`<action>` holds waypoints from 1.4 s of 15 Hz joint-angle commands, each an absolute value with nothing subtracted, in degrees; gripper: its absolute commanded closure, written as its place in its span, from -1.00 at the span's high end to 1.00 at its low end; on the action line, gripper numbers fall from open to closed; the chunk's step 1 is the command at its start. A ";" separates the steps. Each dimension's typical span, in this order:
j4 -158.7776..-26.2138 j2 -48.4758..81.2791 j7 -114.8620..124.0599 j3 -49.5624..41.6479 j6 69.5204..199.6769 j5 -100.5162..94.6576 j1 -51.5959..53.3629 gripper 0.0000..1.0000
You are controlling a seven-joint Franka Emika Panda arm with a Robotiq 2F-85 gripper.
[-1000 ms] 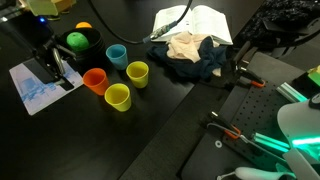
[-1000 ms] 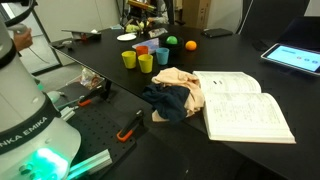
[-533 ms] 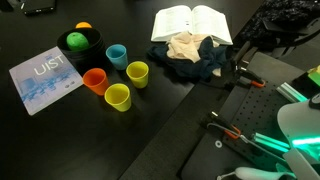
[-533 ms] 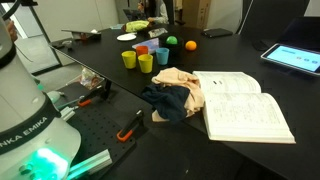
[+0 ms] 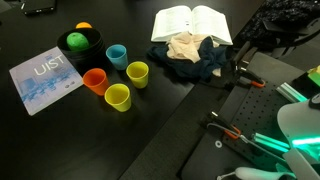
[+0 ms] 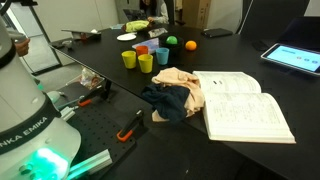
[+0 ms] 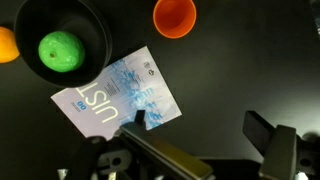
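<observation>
In the wrist view my gripper (image 7: 200,125) hangs open and empty above the black table, one fingertip (image 7: 140,118) over the lower edge of a blue-and-white booklet (image 7: 118,95), the other (image 7: 262,130) over bare table. A black bowl (image 7: 95,30) with a green ball (image 7: 60,50) lies up left, an orange ball (image 7: 8,45) at the left edge, an orange cup (image 7: 174,16) at the top. In an exterior view the booklet (image 5: 45,80), the bowl (image 5: 92,42) and the orange cup (image 5: 95,79) show, but the gripper does not.
A blue cup (image 5: 117,55) and two yellow cups (image 5: 137,73) (image 5: 118,96) stand near the orange one. An open book (image 5: 192,22) and crumpled cloths (image 5: 190,55) lie further along. A tablet (image 6: 295,57) sits at the far side; tools lie on the robot's base plate (image 5: 250,120).
The arm stood over the booklet one second ago; it has since lifted out of the exterior view. Nothing on the table moved.
</observation>
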State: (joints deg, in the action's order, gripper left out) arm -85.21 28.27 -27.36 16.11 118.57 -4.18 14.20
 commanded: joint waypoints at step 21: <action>-89.44 33.00 -25.83 14.29 109.82 -4.08 13.49 1.00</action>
